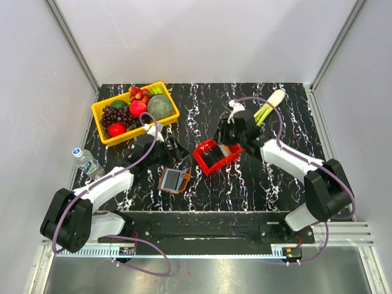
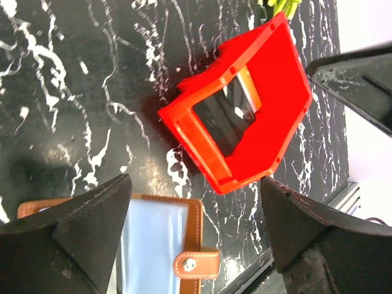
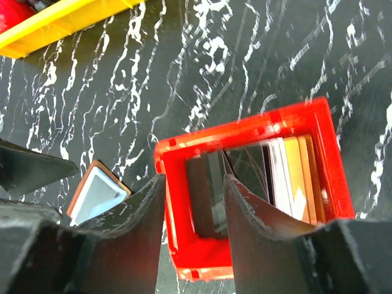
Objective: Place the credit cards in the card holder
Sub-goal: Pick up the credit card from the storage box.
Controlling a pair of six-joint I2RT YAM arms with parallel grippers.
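Observation:
Several credit cards stand on edge in a red plastic bin [image 1: 225, 164] at mid-table: black cards [image 3: 208, 196], a whitish card [image 3: 278, 174] and orange ones [image 3: 300, 177]. The card holder [image 1: 174, 180], a brown leather wallet, lies open on the table left of the bin and shows pale blue inside [image 2: 153, 245]. My right gripper [image 3: 194, 184] is open over the bin's left end. Both fingers are above the bin. My left gripper [image 2: 196, 190] is open and empty, hovering between the wallet and the bin [image 2: 269, 92].
A yellow basket [image 1: 147, 130] of fruit stands at the back left. A water bottle [image 1: 87, 162] stands at the left table edge. A leek [image 1: 269, 105] lies at the back right behind the right arm. White walls close in the table.

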